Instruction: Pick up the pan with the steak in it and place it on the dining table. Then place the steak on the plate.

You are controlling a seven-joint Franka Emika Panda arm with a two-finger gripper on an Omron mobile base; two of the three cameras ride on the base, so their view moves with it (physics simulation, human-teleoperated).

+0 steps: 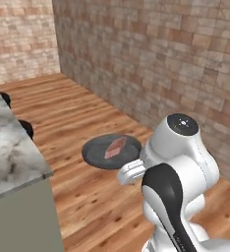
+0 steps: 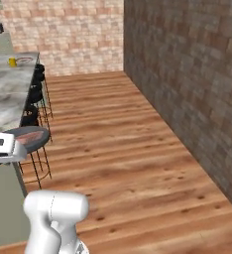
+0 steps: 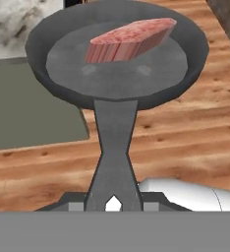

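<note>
The dark grey pan (image 3: 63,69) hangs level in the air, and my gripper (image 3: 113,203) is shut on the end of its handle (image 3: 114,142). The reddish-pink steak (image 3: 129,39) lies in the far half of the pan. From the left base view the pan (image 1: 100,152) with the steak (image 1: 115,147) floats above the wooden floor, just right of the dining table (image 1: 9,147). In the right base view the pan (image 2: 36,136) sits close to the edge of the table (image 2: 6,96). A small round plate (image 2: 25,60) lies at the table's far end.
Black bar stools (image 2: 34,96) line the table's side below the pan. A yellow cup (image 2: 12,62) stands by the plate. A brick wall (image 1: 176,64) runs along the right, with open wooden floor (image 2: 118,139) between it and the table.
</note>
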